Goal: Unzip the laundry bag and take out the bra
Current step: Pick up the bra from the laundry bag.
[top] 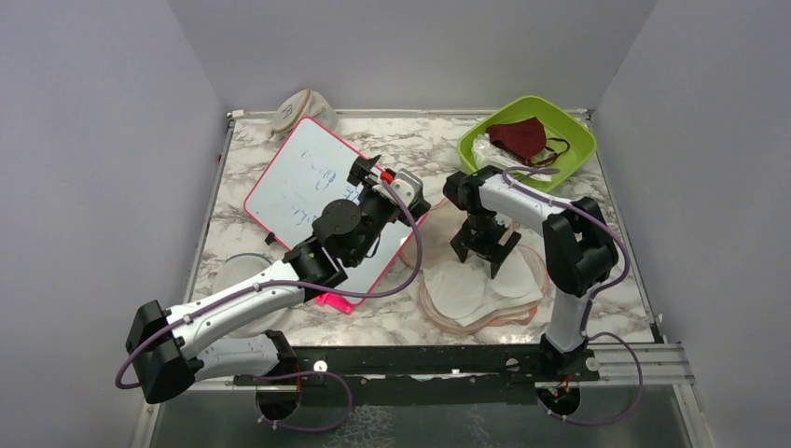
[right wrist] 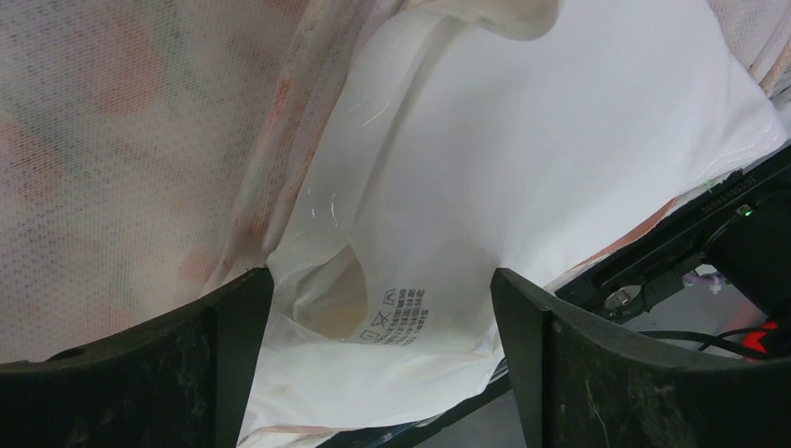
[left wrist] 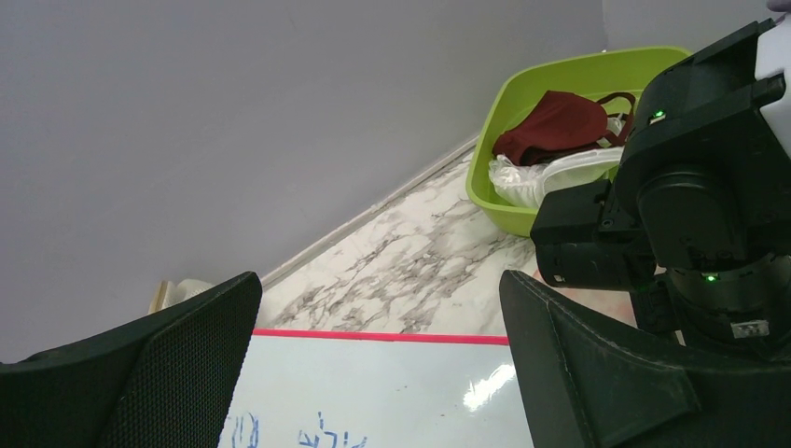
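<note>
a pink-framed whiteboard [top: 298,182] with faint blue scribbles lies on the marbled surface [top: 429,140], and the left arm reaches across it; the left pincer [top: 367,171] hangs over the board's far part, fingers spread wide with nothing between them, facing the back wall; a lime green plastic bin [top: 536,103] sits in the far right corner, holding a maroon face mask [top: 518,135] on top of a crumpled clear plastic wrapper [top: 483,149]; a beige rounded fabric thing [top: 298,110] rests against the back wall beyond the whiteboard.

the peach printed fabric laundry bag [top: 438,303] lies just right of the whiteboard with its mouth open, and the white soft fabric bra [top: 466,285] lies inside it, showing through the opening; the right pincer [top: 483,257] points down close over the white fabric, fingers spread, gripping nothing; whether its tips touch the cloth cannot be told.

from above, the right arm hides the far part of the laundry bag; in the right wrist view the bag's printed fabric is blurred, a small printed care label shows on the bra, and the zip cannot be made out; the left wrist view cuts off most of the whiteboard.
</note>
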Controlling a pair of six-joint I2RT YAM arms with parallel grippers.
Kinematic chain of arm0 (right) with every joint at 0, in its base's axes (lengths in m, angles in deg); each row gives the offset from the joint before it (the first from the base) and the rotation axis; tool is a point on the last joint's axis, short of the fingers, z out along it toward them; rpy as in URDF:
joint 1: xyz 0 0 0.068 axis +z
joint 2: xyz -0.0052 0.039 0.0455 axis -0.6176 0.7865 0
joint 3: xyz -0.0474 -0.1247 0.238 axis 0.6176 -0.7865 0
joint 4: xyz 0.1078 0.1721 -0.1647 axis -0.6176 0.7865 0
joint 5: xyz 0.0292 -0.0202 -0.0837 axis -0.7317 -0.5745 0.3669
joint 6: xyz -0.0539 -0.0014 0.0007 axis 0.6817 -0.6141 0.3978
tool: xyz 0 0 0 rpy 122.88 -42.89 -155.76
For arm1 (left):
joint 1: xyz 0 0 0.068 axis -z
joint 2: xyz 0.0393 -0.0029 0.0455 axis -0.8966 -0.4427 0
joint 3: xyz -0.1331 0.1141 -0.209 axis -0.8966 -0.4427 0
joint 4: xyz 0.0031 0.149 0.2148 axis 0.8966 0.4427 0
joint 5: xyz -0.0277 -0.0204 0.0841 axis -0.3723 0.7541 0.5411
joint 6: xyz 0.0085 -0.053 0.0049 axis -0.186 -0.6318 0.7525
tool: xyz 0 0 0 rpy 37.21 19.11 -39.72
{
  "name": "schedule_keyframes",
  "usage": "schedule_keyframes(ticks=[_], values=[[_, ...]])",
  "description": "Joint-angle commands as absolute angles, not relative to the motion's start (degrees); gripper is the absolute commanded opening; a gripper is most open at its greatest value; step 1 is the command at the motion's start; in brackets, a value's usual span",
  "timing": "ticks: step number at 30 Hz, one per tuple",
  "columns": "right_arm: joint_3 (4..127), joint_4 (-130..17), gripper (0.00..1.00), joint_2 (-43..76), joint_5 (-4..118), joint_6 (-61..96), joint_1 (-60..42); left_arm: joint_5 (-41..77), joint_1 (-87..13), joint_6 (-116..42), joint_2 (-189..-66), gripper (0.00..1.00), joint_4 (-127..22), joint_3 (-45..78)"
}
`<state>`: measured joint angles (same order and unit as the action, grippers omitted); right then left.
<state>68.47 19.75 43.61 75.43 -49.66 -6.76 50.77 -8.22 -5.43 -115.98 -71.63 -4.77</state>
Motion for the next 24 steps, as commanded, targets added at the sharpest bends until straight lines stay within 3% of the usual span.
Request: schedule_keyframes(ticks=[1,7,12,20,24], values=[[66.97,20.62,0.83,43.51,74.07,-52.36,-6.25,50.55,-8.17,-5.64,-114.66,0.95,-73.29,-5.27],[66.31,21.29,0.79,41.65,75.06,-53.6,-5.97,50.62,-8.17,-5.5,-114.44,0.95,-73.29,-5.32],[65.41,21.3,0.65,40.37,75.18,-54.5,-5.97,50.94,-8.17,-5.15,-114.09,0.95,-73.29,-5.36],[65.5,21.46,0.6,38.7,75.32,-54.95,-5.92,50.87,-8.15,-5.24,-114.06,0.95,-73.29,-5.42],[65.52,21.3,0.48,38.12,74.96,-54.73,-5.88,50.94,-8.17,-5.09,-114.3,0.95,-73.29,-5.36]])
